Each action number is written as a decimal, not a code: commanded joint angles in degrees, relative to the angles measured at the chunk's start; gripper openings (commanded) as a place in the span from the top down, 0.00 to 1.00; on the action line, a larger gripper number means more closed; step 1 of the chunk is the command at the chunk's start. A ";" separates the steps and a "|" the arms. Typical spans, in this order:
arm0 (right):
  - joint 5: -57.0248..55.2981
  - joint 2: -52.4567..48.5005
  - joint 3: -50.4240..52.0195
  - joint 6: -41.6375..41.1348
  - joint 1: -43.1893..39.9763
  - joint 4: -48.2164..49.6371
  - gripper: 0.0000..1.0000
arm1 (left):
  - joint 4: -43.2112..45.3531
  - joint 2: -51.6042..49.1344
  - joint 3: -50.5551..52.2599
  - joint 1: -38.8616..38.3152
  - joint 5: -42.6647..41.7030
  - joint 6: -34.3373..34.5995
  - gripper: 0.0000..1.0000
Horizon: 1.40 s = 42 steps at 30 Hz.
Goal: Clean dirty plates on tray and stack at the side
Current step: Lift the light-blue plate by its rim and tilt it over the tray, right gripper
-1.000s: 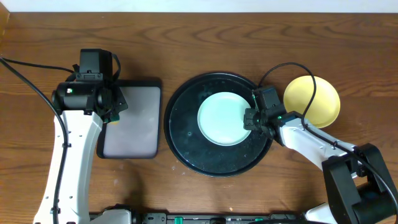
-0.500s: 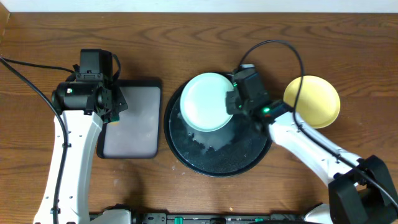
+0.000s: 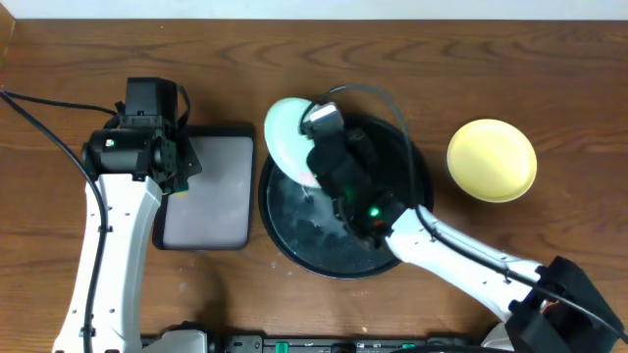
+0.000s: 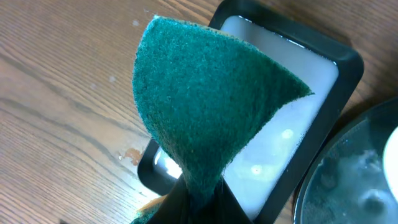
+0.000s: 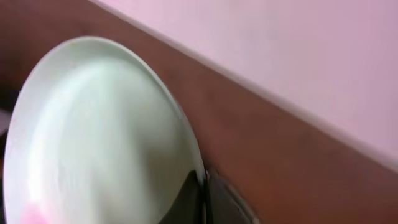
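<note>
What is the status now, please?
Left fingers shut on green sponge. Right fingers shut on mint plate, held tilted over black tray rim. Yellow plate aside. Nothing in the way.

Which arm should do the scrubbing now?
Left, probably: the left gripper is shut on the green scouring sponge, while the right gripper holds the pale mint round plastic plate tilted by its rim.

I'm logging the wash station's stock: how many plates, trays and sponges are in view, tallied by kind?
Plates: 2 (mint-teal plate, pale yellow plate)
Trays: 2 (round black tray, rectangular tray)
Sponges: 1 (green sponge)
Total: 5
</note>
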State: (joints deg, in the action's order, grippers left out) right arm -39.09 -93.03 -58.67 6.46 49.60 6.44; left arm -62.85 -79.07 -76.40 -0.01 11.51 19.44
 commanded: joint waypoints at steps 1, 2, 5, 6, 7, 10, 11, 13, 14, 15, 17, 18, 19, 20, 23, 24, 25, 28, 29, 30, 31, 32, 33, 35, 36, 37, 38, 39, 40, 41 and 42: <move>-10.69 1.01 -0.96 18.58 3.58 6.34 0.99 | -0.15 0.46 0.44 0.26 0.48 -0.35 0.92; -12.13 1.01 -0.96 22.08 4.46 8.90 0.99 | -0.15 0.46 0.44 0.26 0.48 -0.35 0.93; -15.96 1.01 -0.96 32.06 6.82 15.98 0.99 | -0.15 0.46 0.44 0.26 0.48 -0.35 0.93; -17.35 1.01 -0.96 35.32 7.61 18.45 0.99 | -0.15 0.46 0.44 0.26 0.48 -0.35 0.93; -18.38 1.01 -0.96 38.34 8.24 20.70 0.99 | -0.15 0.46 0.44 0.26 0.48 -0.35 0.92; -21.16 1.01 -0.96 48.04 10.21 28.59 0.99 | -0.15 0.46 0.44 0.26 0.48 -0.35 0.93; -21.68 1.01 -0.96 50.58 10.71 30.75 0.99 | -0.15 0.46 0.44 0.26 0.48 -0.35 0.92; -22.56 1.01 -0.96 55.74 11.76 35.21 0.99 | -0.15 0.46 0.44 0.26 0.48 -0.35 0.93; -22.84 1.01 -0.96 57.77 12.24 37.11 0.99 | -0.13 0.46 0.44 0.26 0.48 -0.35 0.93; -23.17 1.01 -0.96 59.58 12.72 39.04 0.99 | -0.15 0.46 0.44 0.26 0.48 -0.35 0.93; -24.09 1.01 -0.96 62.99 13.62 42.95 0.99 | -0.13 0.46 0.44 0.26 0.48 -0.35 0.93; -24.59 1.01 -0.96 65.16 14.14 45.29 0.99 | -0.13 0.46 0.44 0.26 0.48 -0.35 0.93; -24.79 1.01 -0.96 66.14 14.34 46.45 0.99 | -0.13 0.46 0.44 0.26 0.48 -0.35 0.92; -24.98 1.01 -0.96 66.53 14.43 46.97 0.99 | -0.13 0.46 0.44 0.26 0.48 -0.35 0.92; -25.59 1.01 -0.96 66.49 14.45 47.04 0.99 | -0.13 0.46 0.44 0.26 0.48 -0.35 0.93; -26.12 1.01 -0.96 66.45 14.43 46.93 0.99 | -0.13 0.46 0.44 0.26 0.48 -0.35 0.92; -27.12 1.01 -0.94 66.18 14.25 46.93 0.99 | -0.13 0.46 0.44 0.26 0.48 -0.35 0.92; -31.01 1.01 -0.94 62.66 13.18 46.90 0.99 | -0.11 0.46 0.44 0.26 0.48 -0.35 0.92; -33.09 1.01 -0.87 60.04 12.44 46.86 0.99 | -0.11 0.46 0.44 0.26 0.48 -0.35 0.93; -34.47 1.01 -0.83 58.34 11.91 46.64 0.99 | -0.11 0.46 0.44 0.26 0.48 -0.35 0.93; -36.50 1.01 -0.76 55.45 11.10 46.27 0.99 | -0.11 0.46 0.44 0.26 0.48 -0.35 0.92; -38.64 1.01 -0.72 52.61 10.38 45.97 0.99 | -0.11 0.46 0.44 0.26 0.46 -0.35 0.92; -40.52 1.01 -0.66 50.01 9.81 45.40 0.99 | -0.11 0.46 0.44 0.26 0.35 -0.35 0.92; -44.78 1.01 -0.63 45.00 8.72 43.63 0.99 | -0.09 0.46 0.44 0.26 -0.37 -0.35 0.92; -46.16 1.01 -0.61 43.89 8.35 42.69 0.99 | -0.09 0.46 0.44 0.26 -0.39 -0.37 0.93; -47.10 1.01 -0.61 43.28 8.02 41.40 0.99 | -0.09 0.46 0.44 0.26 -0.39 -0.37 0.93; -47.45 1.01 -0.61 43.25 7.82 40.44 0.99 | -0.09 0.46 0.44 0.26 -0.39 -0.37 0.92; -47.78 1.01 -0.61 43.25 7.80 39.95 0.99 | -0.09 0.46 0.44 0.26 -0.39 -0.37 0.93; -48.02 1.01 -0.57 43.21 7.80 39.85 0.99 | -0.09 0.46 0.44 0.26 -0.39 -0.37 0.93; -48.13 1.01 -0.52 43.01 7.80 39.80 0.99 | -0.09 0.46 0.44 0.26 -0.39 -0.37 0.93; -48.13 1.01 -0.52 42.80 7.82 39.80 0.99 | -0.09 0.46 0.44 0.26 -0.39 -0.37 0.93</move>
State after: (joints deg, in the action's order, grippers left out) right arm -84.07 -92.90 -58.94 53.52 57.49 46.17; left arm -62.85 -79.07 -76.29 -0.01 10.85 19.44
